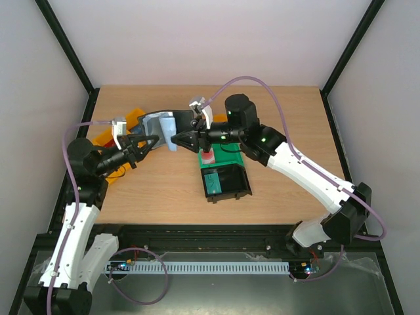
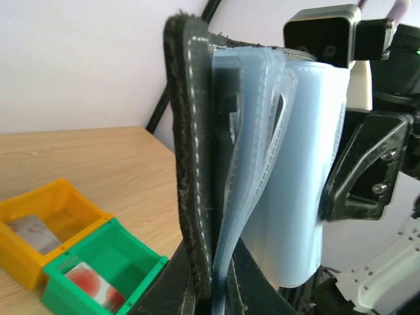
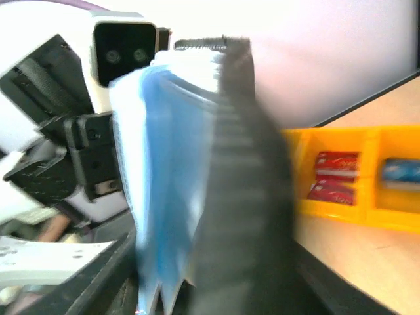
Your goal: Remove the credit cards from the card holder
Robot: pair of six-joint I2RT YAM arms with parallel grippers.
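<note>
Flat black bifold card holder (image 1: pixel 164 126), blue-grey lining, is held in the air on edge, long axis upright, pockets fanned. At its left, the left gripper (image 1: pixel 155 140) is clamped tight on its lower edge. At its right, the right gripper (image 1: pixel 176 139) faces the pockets; too blurred to tell its opening or grip. Small red plastic credit cards (image 3: pixel 336 163) lie in a yellow plastic bin (image 3: pixel 357 213) behind the holder. The right arm looks better placed to pull.

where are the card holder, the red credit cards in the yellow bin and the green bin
card holder (image 2: pixel 191 170), left wrist view, on its black stitched outer cover
credit cards (image 3: pixel 337 164), right wrist view, on the upper red card
green bin (image 2: pixel 128 252), left wrist view, on its bare floor
</note>
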